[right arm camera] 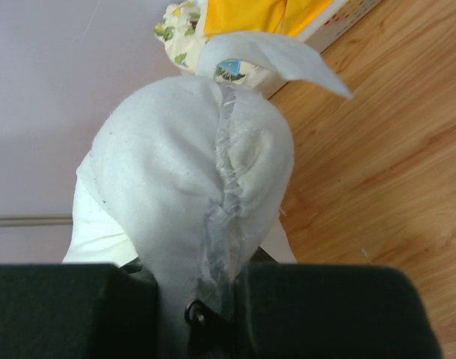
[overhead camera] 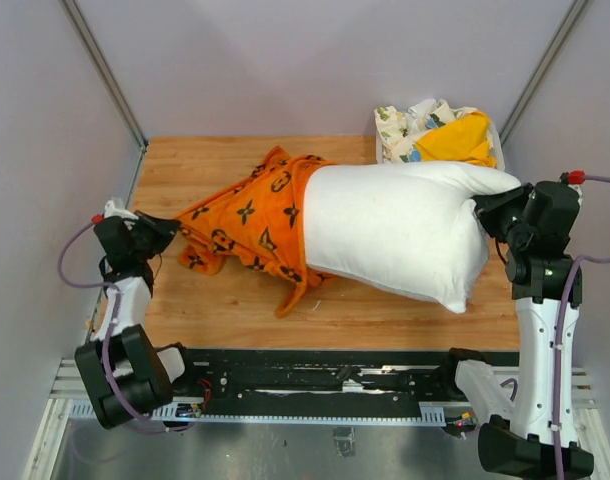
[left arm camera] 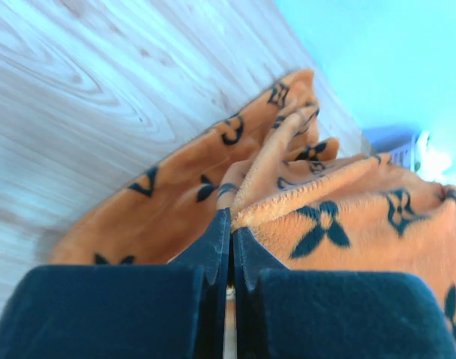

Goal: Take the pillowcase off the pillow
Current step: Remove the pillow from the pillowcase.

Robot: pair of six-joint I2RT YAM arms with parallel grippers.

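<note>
Wood tabletop (overhead camera: 235, 310) bears pillow (overhead camera: 395, 235), pillowcase (overhead camera: 253, 222); pale lilac walls (overhead camera: 305, 60) around.

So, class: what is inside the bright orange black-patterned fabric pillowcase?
The left end of the plump white stuffed pillow sits inside the orange patterned pillowcase; most of it sticks out. How far it reaches inside is covered by fabric.
</note>
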